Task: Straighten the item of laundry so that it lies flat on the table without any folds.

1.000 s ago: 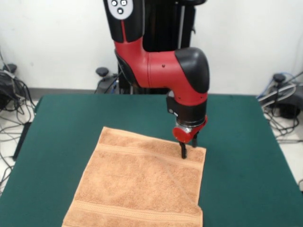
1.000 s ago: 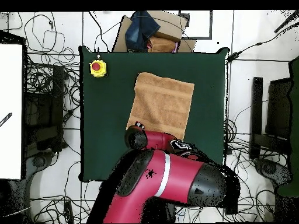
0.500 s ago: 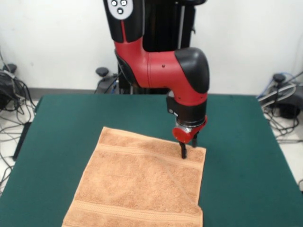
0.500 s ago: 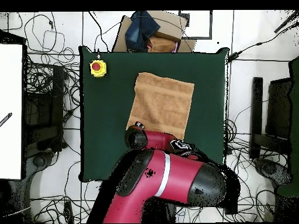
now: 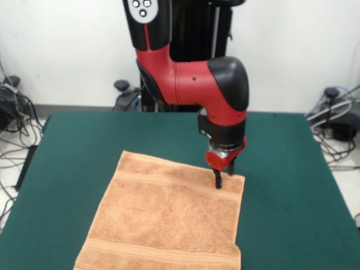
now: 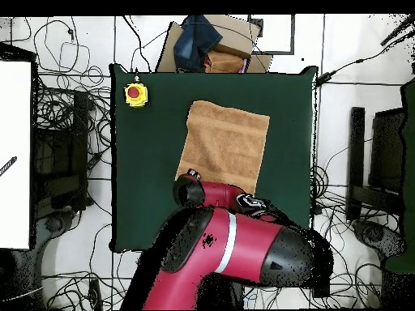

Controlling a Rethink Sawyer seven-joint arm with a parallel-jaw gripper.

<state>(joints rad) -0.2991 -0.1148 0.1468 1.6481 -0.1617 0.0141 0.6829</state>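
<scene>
gripper [image 5: 218, 181] jaws wide open, tips on the towel [image 5: 169, 219] far corner; dragging now could bunch the diagonal crease by the near corner

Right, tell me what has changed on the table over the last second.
Nothing visibly changed. The gripper stays down at the far right corner of the towel in the front view, the arm has not shifted, and the towel lies as it did on the table, with the same diagonal crease running to its near right corner. The yellow box with the red button has not moved either.
</scene>
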